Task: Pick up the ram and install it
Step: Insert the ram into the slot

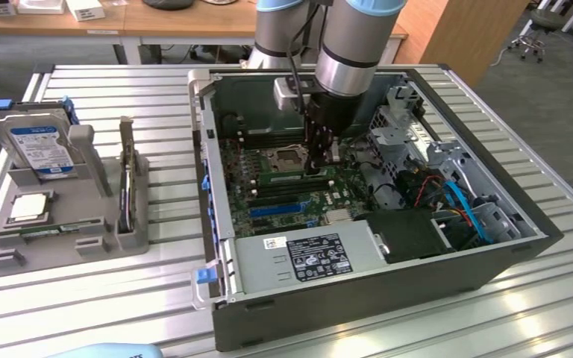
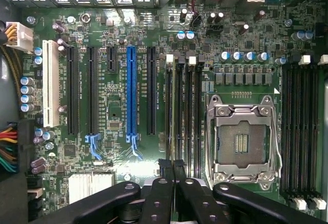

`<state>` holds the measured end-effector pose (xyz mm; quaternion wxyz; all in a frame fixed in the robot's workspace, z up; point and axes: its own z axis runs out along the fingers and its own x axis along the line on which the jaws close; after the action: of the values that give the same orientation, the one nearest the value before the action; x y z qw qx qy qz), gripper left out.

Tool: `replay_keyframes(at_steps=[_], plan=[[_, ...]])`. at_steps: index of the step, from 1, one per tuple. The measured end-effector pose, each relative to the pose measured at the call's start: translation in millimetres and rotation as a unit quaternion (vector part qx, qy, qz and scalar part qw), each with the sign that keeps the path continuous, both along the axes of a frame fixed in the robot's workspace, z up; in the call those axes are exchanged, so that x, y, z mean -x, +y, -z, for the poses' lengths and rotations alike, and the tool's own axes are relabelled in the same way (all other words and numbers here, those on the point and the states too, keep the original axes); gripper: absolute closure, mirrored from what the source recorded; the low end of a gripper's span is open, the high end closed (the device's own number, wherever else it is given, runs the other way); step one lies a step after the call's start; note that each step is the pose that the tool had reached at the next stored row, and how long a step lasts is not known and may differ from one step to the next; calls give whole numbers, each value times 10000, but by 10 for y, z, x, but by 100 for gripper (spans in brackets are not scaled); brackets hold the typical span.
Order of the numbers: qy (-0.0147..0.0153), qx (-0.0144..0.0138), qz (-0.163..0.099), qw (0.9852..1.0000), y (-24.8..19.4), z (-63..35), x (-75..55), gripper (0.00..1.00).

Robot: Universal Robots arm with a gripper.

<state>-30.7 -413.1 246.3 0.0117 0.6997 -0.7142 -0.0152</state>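
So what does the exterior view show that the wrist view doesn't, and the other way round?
Exterior view: the arm, the grey tray with a hard drive, the power supply. Wrist view: the contacts inside the socket, a white slot. Shared: the CPU socket, the blue slot, and the shut hand by the memory slots.

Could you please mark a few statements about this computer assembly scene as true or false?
1. The gripper is down inside the open computer case. True.
2. The hard drive sits inside the case. False: it stands in the grey holder beside the case.
3. The processor socket is empty. True.
4. The gripper is wide open. False: it is shut.
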Motion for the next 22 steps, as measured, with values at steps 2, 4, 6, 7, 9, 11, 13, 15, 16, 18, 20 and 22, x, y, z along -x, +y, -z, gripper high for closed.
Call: replay_keyframes(at_steps=[2,4,6,7,9,11,13,15,16,18,20,22], plan=[[0,-1,0,10000,0,3,0,89],[-1,-2,0,10000,1,15,0,89],[0,-1,0,10000,0,25,0,89],[0,-1,0,10000,0,30,0,89],[-1,-1,0,10000,0,40,0,89],[0,0,0,10000,0,40,0,89],[0,0,0,10000,0,41,0,89],[-1,-3,0,10000,1,48,0,89],[-1,-3,0,10000,1,53,0,89],[-1,-2,0,10000,1,63,0,89],[0,0,0,10000,0,70,0,89],[-1,-1,0,10000,0,78,0,89]])
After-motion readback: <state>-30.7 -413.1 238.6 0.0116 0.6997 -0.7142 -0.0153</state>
